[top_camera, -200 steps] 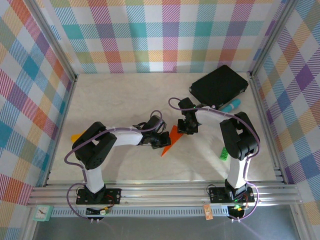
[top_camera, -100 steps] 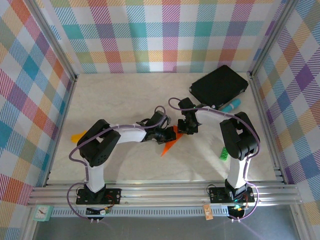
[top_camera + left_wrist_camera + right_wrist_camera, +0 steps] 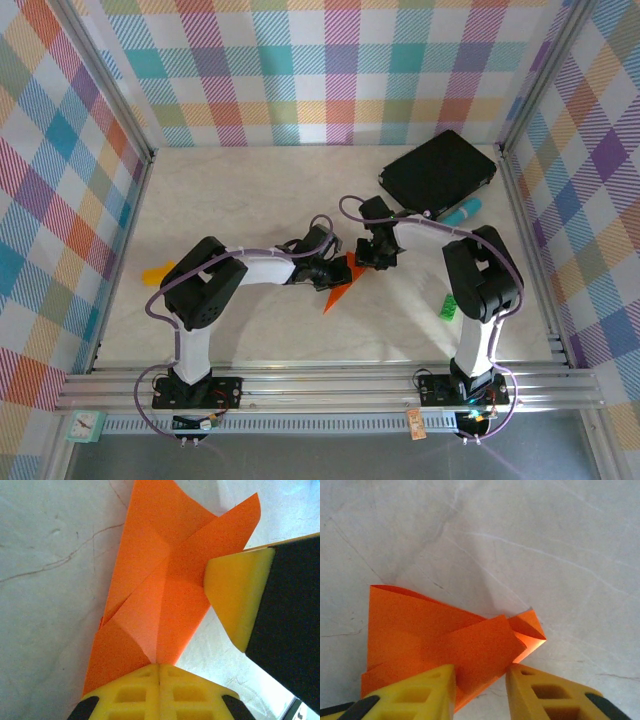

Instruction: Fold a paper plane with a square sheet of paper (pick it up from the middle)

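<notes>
The orange sheet of paper (image 3: 337, 291) lies on the table's middle, folded into a narrow pointed dart with a centre ridge (image 3: 165, 595). My left gripper (image 3: 327, 272) is at its left side. Its yellow fingertips (image 3: 159, 666) are pressed together, shut on the ridge of the paper. My right gripper (image 3: 373, 257) is at the paper's upper right end. Its jaws (image 3: 480, 680) stand apart, open, with a folded flap (image 3: 480, 652) of the paper lying between them. One right finger (image 3: 237, 595) shows in the left wrist view, touching the paper's edge.
A black rectangular pad (image 3: 437, 172) lies at the back right with a teal object (image 3: 462, 211) beside it. A small green block (image 3: 447, 307) sits by the right arm. An orange scrap (image 3: 155, 272) pokes out left of the left arm. Metal rails edge the table.
My left gripper has slid right along the paper toward the right gripper, still shut. The paper has shifted slightly with it. The right jaws have spread a little.
</notes>
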Controlling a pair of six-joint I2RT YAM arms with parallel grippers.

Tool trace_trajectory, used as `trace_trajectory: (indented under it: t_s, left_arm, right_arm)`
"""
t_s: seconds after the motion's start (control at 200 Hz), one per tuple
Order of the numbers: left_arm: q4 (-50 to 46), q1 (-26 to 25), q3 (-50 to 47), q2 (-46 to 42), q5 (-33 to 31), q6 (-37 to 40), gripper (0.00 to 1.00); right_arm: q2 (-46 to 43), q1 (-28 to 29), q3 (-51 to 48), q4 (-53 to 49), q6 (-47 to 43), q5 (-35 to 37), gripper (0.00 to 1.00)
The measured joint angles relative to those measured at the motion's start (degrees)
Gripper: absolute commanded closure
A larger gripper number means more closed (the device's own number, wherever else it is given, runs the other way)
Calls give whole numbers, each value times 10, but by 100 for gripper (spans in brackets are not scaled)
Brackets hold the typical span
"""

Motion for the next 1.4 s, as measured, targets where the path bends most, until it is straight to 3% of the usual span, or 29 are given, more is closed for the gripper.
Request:
trace_trajectory:
  t_s: [0.2, 0.425, 0.55, 1.05, 1.4]
  left_arm:
    - [45, 0, -26, -3, 5, 0, 100]
    - [64, 1, -37, -5, 6, 2, 100]
    - [64, 1, -37, -5, 6, 2, 100]
    - [71, 0, -42, -6, 4, 2, 100]
    - [79, 0, -49, -9, 2, 0, 100]
  right_arm:
    - [-75, -5, -39, 16, 4, -17, 65]
    - [-105, -6, -74, 72, 26, -76, 88]
    - [-91, -6, -84, 88, 37, -108, 96]
    - [-33, -10, -99, 147, 64, -125, 100]
    - [-31, -47, -130, 197, 61, -164, 100]
